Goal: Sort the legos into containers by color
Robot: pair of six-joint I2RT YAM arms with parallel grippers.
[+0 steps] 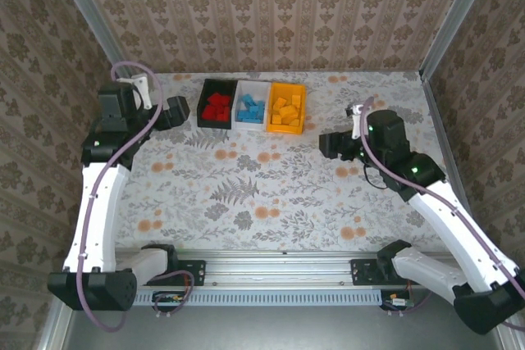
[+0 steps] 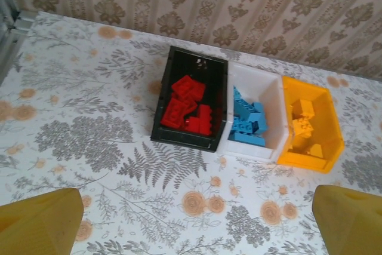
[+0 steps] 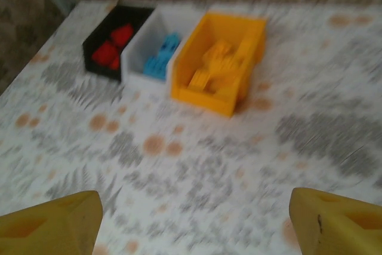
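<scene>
So the left gripper (image 2: 196, 207) has its yellow fingers (image 2: 39, 222) spread wide with nothing between them, up above the floral table (image 2: 89, 106). The right gripper (image 3: 194, 207) is the same deal, jaws apart and empty. Just ahead of them, near the back wall, three bins sit in a row touching each other. The black bin (image 2: 182, 141) has the red legos (image 2: 188, 108), the white bin (image 2: 271, 97) the blue legos (image 2: 248, 123), and the orange bin (image 2: 325, 123) the yellow legos (image 2: 304, 123).

Red legos (image 2: 188, 108) in black bin (image 2: 200, 67).
</scene>
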